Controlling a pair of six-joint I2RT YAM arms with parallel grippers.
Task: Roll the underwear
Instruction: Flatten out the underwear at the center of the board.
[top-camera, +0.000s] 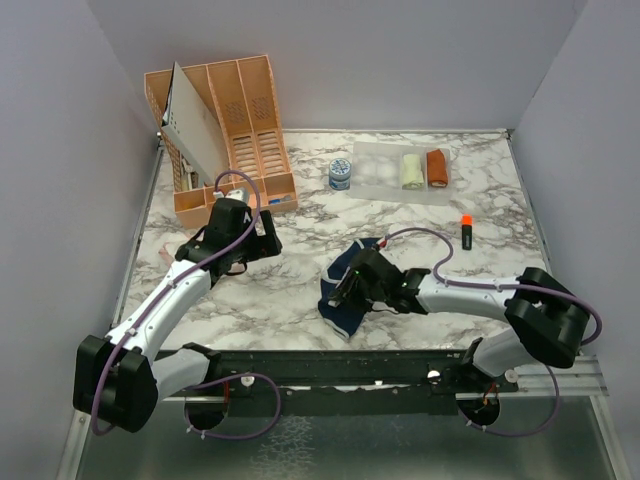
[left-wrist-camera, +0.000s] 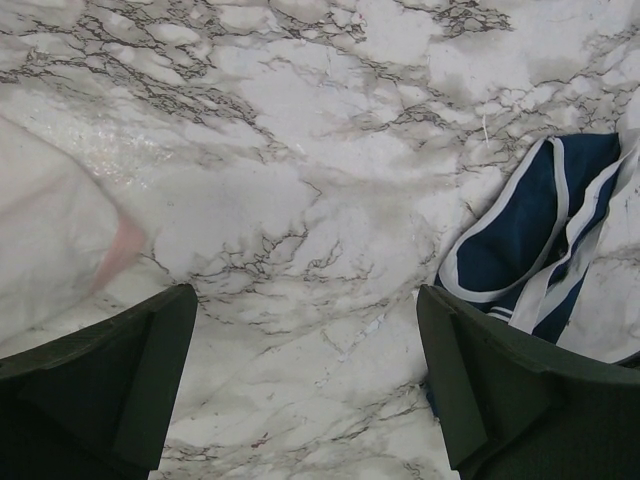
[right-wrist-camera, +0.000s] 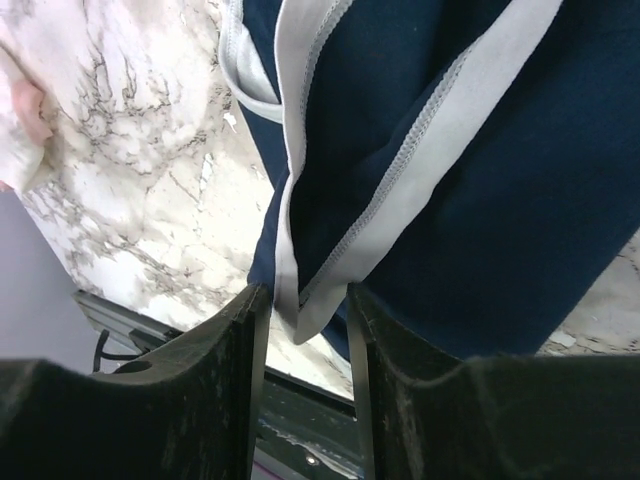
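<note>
The navy blue underwear (top-camera: 341, 316) with white edging lies crumpled near the table's front centre. My right gripper (top-camera: 352, 285) is low over it. In the right wrist view its jaws (right-wrist-camera: 305, 300) stand narrowly apart, with a corner of the white band (right-wrist-camera: 300, 250) of the navy underwear (right-wrist-camera: 500, 200) hanging between them and a gap still showing. My left gripper (top-camera: 258, 240) hovers wide open over bare marble (left-wrist-camera: 305, 340). The navy underwear (left-wrist-camera: 520, 240) lies by its right finger (left-wrist-camera: 520, 400). The whitish-pink underwear (left-wrist-camera: 60, 230) lies flat at its left.
An orange slotted rack (top-camera: 225, 130) stands at the back left. A blue-and-white tin (top-camera: 340, 174) and a clear tray (top-camera: 380, 165) with a cream roll (top-camera: 412, 170) and a rust roll (top-camera: 437, 167) are at the back. An orange marker (top-camera: 466, 232) lies to the right.
</note>
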